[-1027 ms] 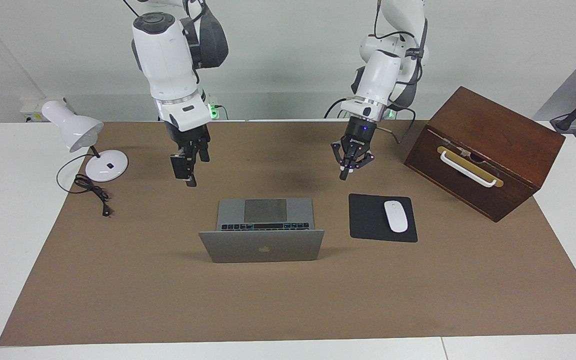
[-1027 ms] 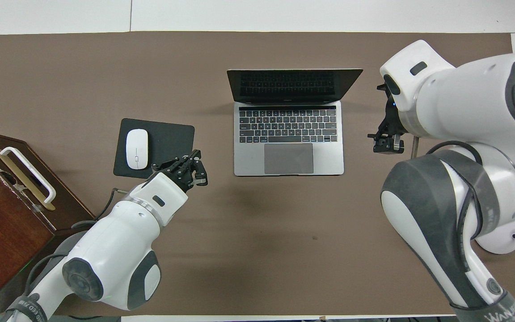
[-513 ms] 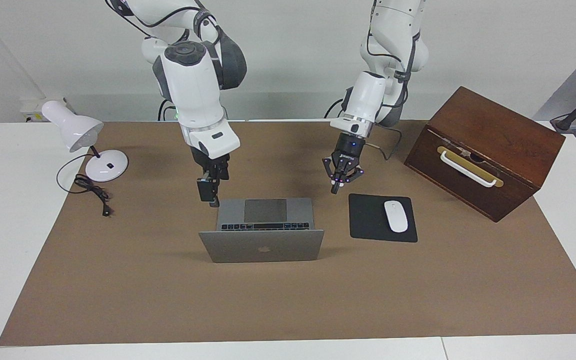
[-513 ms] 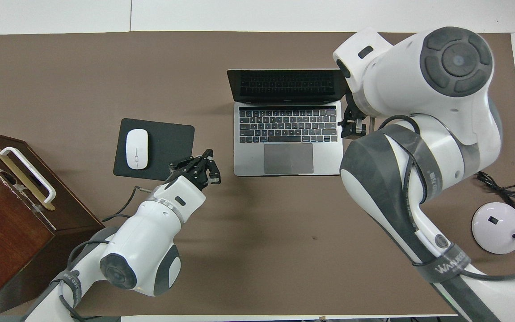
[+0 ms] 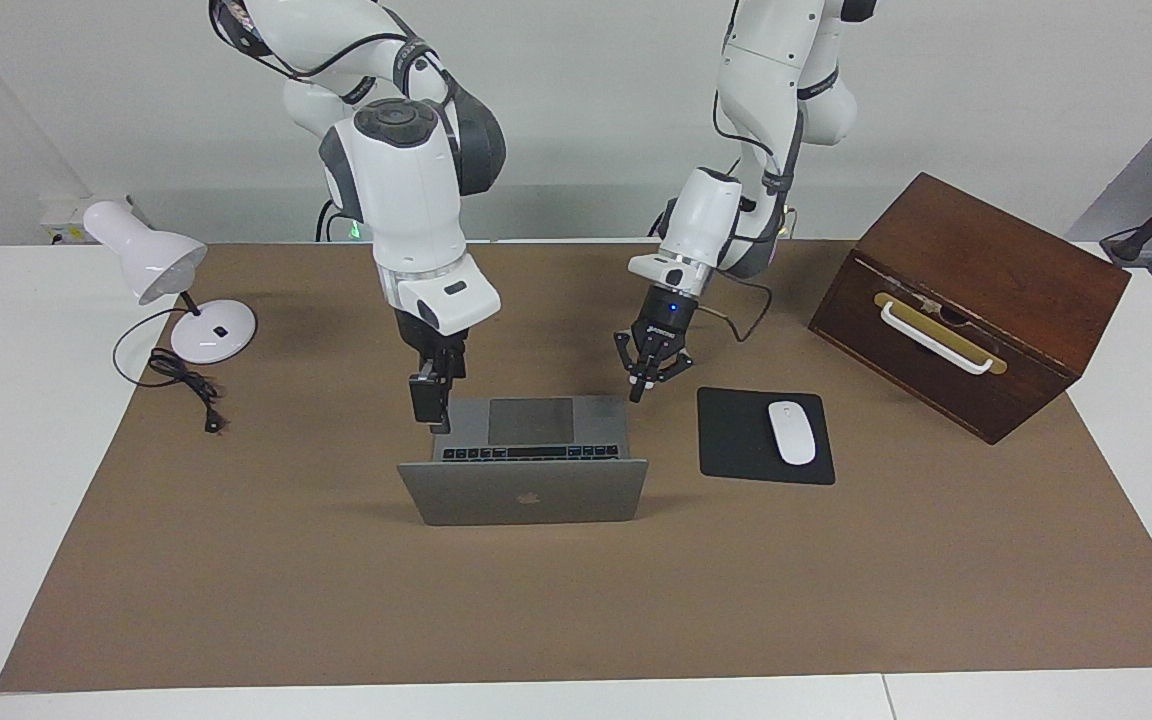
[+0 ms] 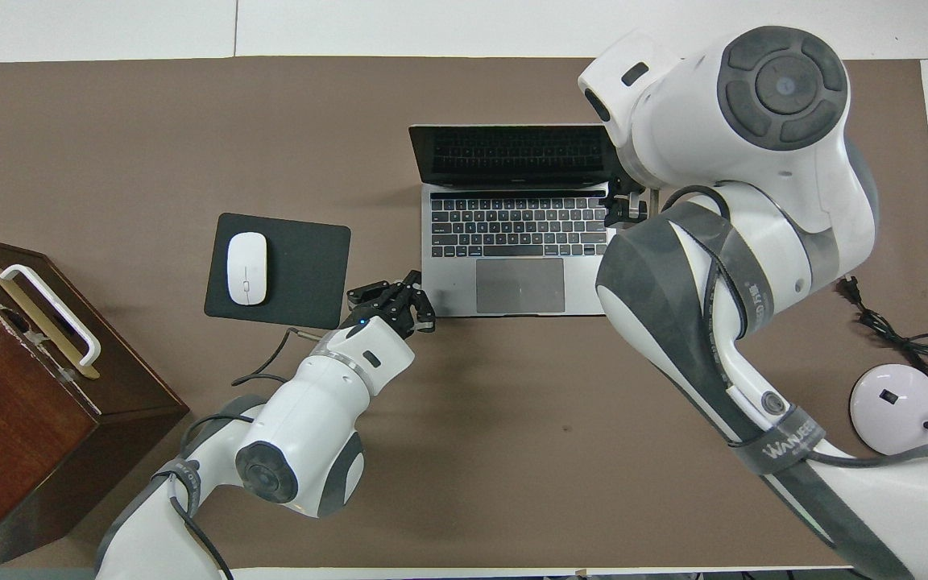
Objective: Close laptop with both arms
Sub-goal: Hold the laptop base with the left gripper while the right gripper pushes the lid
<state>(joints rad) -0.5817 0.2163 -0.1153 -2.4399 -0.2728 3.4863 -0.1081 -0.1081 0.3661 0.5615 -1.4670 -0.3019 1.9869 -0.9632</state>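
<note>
1. Approach is the step in hand, by my reading: the laptop [image 5: 526, 470] sits open in the middle of the brown mat [image 5: 236, 560], lid upright, keyboard toward the robots, and neither arm touches the lid yet.
2. Right gripper [image 5: 429, 400] hangs over the base's edge at the right arm's end; whether its fingers are spread or clenched I cannot tell.
3. Left gripper [image 5: 648, 372] hovers over the base's corner nearest the mouse pad [image 5: 736, 440], fingers shut, grasping nothing.
4. Next move likely calls for the right gripper to get to the lid's top edge and press it down evenly toward the keyboard.
5. Hidden: in the overhead view the right arm's bulk covers 1 lid corner and most of its own gripper.
</note>
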